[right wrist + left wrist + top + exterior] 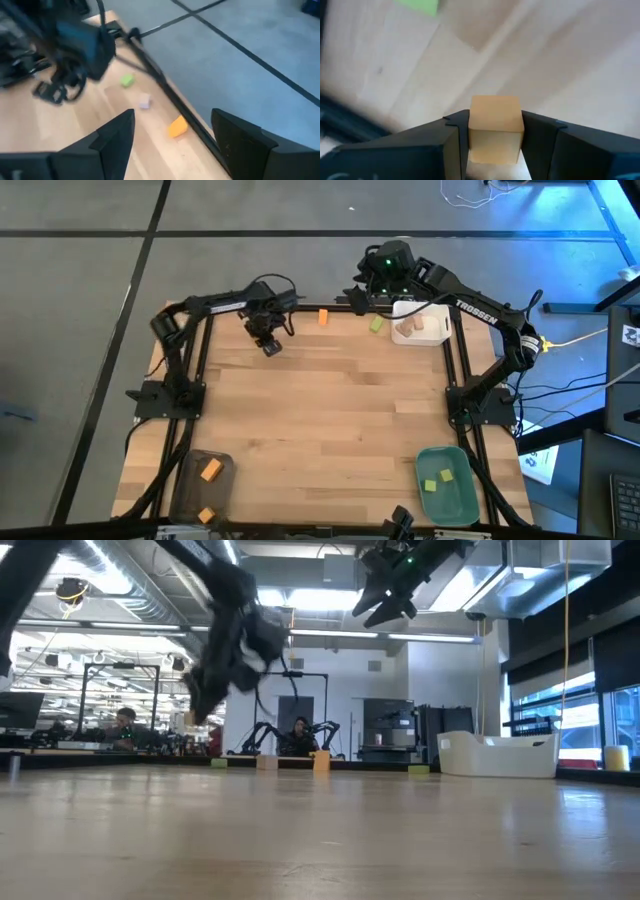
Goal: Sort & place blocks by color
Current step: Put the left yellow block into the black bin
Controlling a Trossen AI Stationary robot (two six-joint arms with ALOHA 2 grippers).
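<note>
Left pincer [495, 145] raised, gripping orange block [495, 130]

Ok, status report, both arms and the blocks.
Left gripper at the table's far edge, fingers on an orange block. Right gripper open, raised by the white tray. Orange block and green block loose. Nothing in the way.

Wooden table [330, 400] carries white tray [432, 330], green tray [447, 495], grey tray [190, 485], loose blocks [324, 318].

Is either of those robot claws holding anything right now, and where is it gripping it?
Yes. The left gripper has an orange wood block between its two fingers, pinched on two opposite side faces. The right gripper stands open, holding nothing.
</note>
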